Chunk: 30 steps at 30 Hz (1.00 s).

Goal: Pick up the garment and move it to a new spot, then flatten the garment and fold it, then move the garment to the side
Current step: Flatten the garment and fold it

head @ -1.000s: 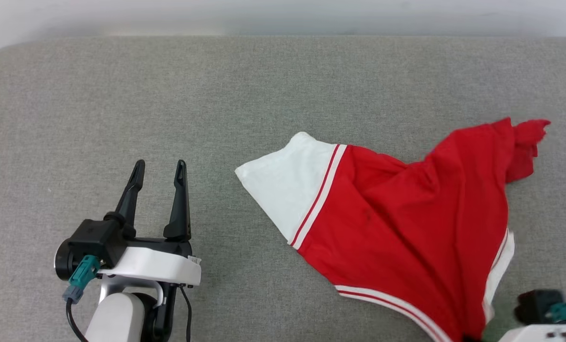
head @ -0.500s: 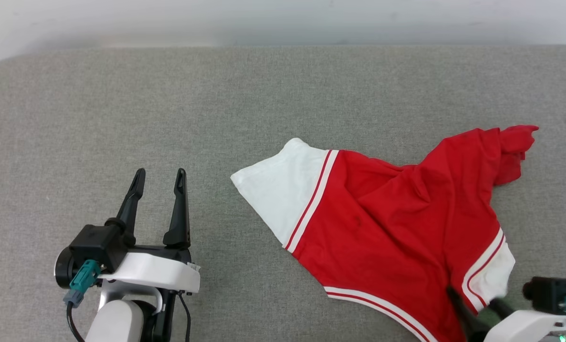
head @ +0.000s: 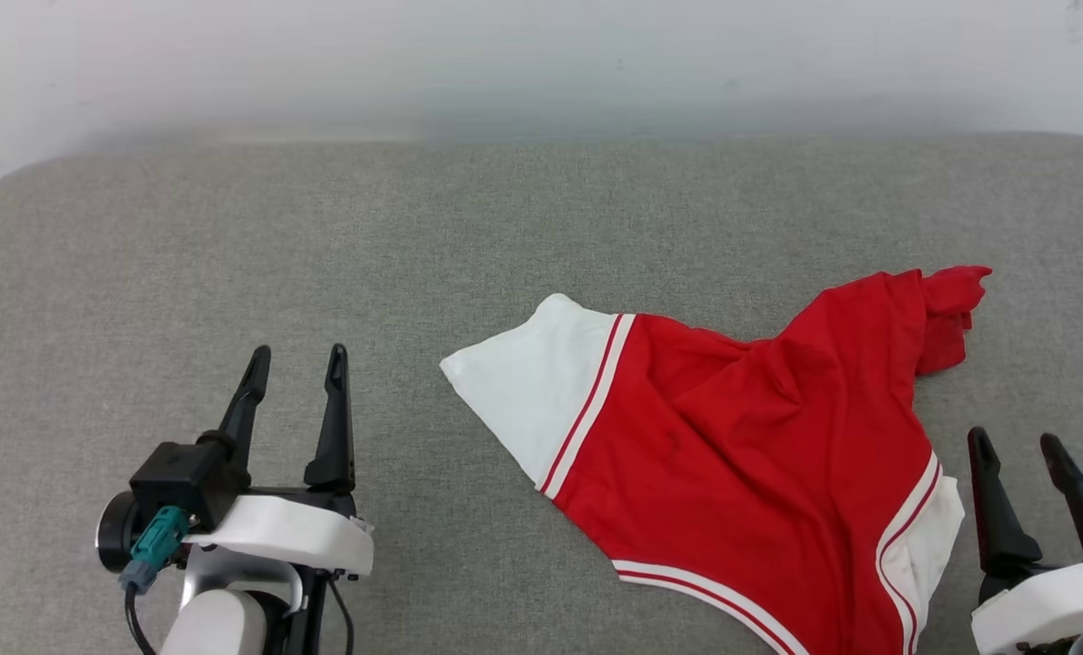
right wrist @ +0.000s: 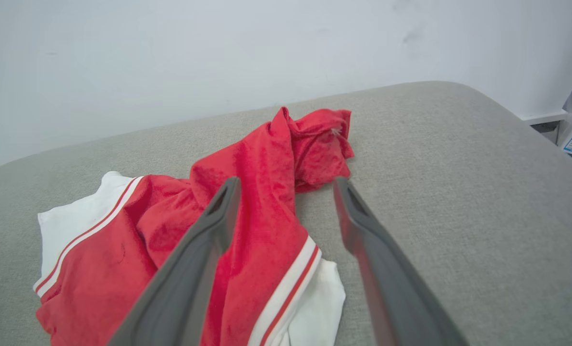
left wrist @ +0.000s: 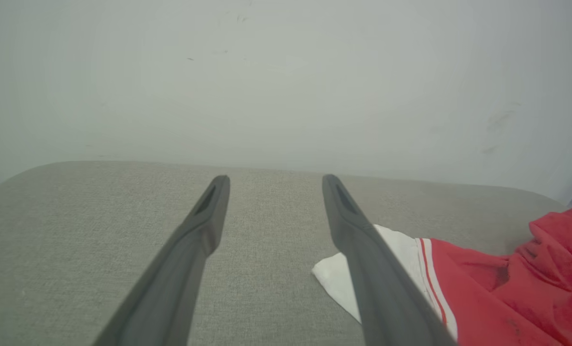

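White wrist shells (head: 286, 539) carry dark tapered fingers (head: 333, 409), a teal connector (head: 155, 537), black cable (head: 129, 605).

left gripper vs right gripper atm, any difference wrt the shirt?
The left gripper stands well clear of the garment, with bare grey cushion between it and one white sleeve; the right gripper sits close beside the other white sleeve. In the head view the left gripper shows whole; the right gripper is cut by the frame corner. Shared: both open, empty.
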### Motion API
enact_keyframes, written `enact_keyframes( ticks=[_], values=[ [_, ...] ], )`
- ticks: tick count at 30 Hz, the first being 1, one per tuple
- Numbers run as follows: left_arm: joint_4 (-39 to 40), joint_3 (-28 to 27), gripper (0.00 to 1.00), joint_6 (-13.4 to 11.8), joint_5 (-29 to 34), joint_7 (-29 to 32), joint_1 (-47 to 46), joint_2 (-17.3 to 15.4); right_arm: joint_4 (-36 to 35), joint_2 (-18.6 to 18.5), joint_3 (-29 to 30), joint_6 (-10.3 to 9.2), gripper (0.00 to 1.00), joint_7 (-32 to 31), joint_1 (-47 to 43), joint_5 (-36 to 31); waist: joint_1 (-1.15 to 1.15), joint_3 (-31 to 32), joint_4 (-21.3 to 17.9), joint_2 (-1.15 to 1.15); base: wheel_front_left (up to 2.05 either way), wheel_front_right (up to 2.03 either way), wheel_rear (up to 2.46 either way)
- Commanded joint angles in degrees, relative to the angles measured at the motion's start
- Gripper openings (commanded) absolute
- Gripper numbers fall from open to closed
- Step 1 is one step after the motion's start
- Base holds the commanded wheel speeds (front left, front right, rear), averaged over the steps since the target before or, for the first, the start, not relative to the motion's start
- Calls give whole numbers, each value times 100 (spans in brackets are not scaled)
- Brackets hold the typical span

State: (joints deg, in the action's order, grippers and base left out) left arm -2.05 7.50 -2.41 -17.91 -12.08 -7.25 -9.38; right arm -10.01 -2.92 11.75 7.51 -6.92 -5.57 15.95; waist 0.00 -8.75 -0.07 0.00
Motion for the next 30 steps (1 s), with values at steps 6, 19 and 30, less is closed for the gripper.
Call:
enact_keyframes(
  ticks=[6, 19, 30],
  values=[
    [172, 252, 100, 9, 167, 618, -154, -159, -76, 3, 4, -4, 100, 159, 181, -60, 0, -84, -34, 0, 0, 0, 0],
    [-753, 1561, 100, 837, 329, 4372, -2020, -802, -293, 3, -417, -4, 100, 553, 637, 126, 0, -1063, -538, 0, 0, 0, 0],
    [-2144, 2852, 15, 1003, -166, 6409, -2155, -1423, -177, 2, -601, -4, 100, 733, 758, 249, 0, -1364, -726, 0, 0, 0, 0]
  ],
)
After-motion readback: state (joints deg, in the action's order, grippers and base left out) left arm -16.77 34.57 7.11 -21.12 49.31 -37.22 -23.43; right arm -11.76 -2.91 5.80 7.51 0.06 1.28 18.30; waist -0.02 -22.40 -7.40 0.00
